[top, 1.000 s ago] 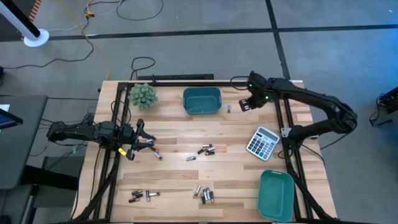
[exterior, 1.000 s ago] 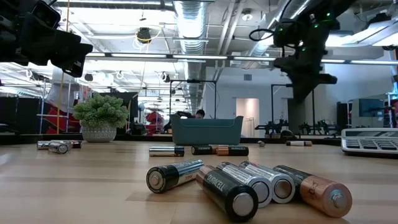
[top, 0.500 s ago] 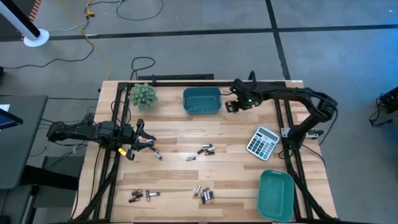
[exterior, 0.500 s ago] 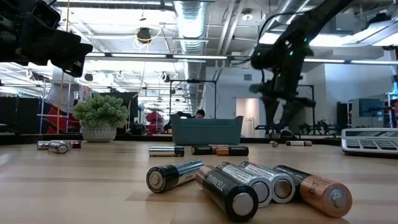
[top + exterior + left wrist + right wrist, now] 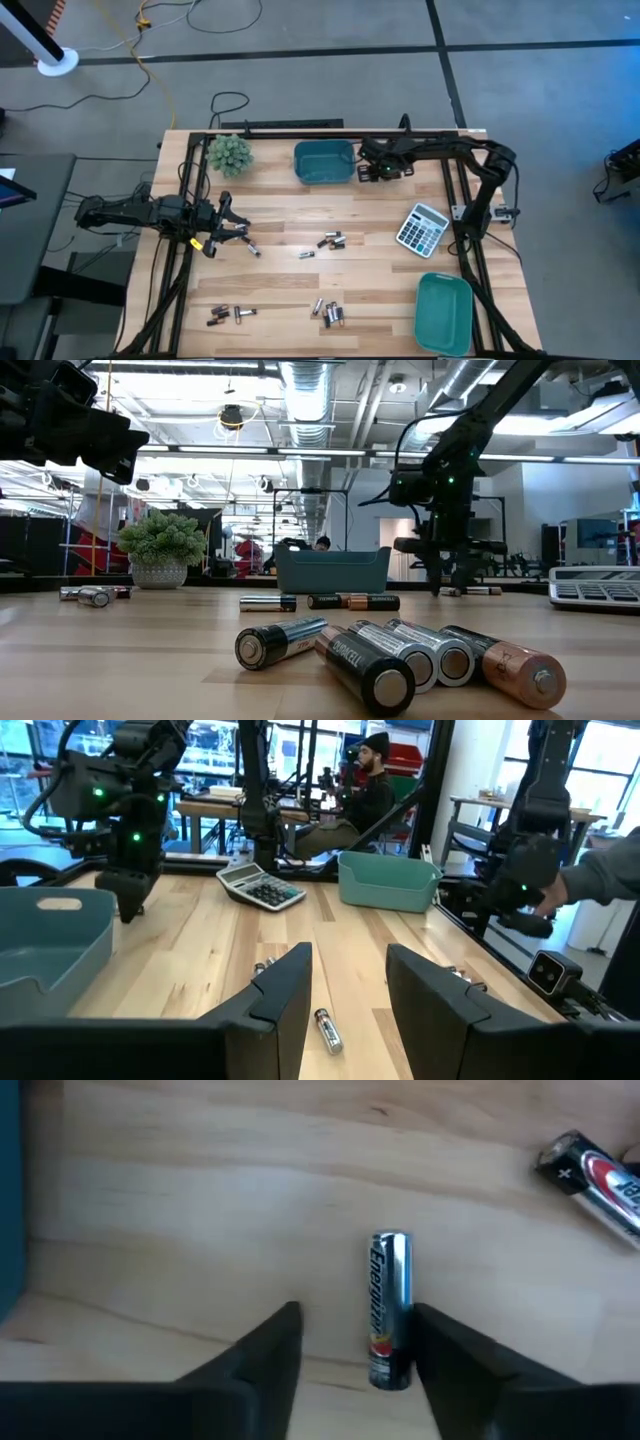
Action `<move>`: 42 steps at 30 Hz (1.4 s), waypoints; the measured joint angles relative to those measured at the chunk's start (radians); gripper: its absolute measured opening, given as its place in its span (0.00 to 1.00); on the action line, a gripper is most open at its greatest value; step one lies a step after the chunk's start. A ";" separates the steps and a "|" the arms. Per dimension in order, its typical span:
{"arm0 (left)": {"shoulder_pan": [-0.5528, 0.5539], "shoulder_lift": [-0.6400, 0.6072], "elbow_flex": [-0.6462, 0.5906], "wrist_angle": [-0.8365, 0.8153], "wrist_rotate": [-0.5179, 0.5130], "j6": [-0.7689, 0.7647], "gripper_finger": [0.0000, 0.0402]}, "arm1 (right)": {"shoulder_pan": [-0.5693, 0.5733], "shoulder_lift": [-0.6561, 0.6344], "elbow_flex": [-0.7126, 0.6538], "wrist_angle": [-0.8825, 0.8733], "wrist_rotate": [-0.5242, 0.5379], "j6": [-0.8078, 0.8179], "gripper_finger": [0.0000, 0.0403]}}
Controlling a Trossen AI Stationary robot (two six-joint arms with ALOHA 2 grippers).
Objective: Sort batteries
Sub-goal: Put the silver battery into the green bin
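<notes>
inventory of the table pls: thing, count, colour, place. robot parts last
batteries: many, dark and silvery, in loose clusters mid-table and along the near edge; two by the right gripper
bins: two, teal, one at far centre, one at the near right corner
calculator: one, grey-white, right side
plant: one, green, far left
table: one, light wood
left gripper: open, high over the left side near a battery
right gripper: open, straddling a silver battery beside the far bin

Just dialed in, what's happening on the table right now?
Battery sorting is under way. The right gripper hangs open over a silver battery lying on the wood beside the far teal bin, not gripping it. The left gripper waits open on the table's left side above a loose battery. Several battery clusters lie unsorted.
</notes>
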 joint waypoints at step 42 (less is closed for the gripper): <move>0.000 0.000 0.000 0.000 0.000 0.000 0.32 | 0.786 -0.840 -0.011 -0.711 0.112 0.467 0.04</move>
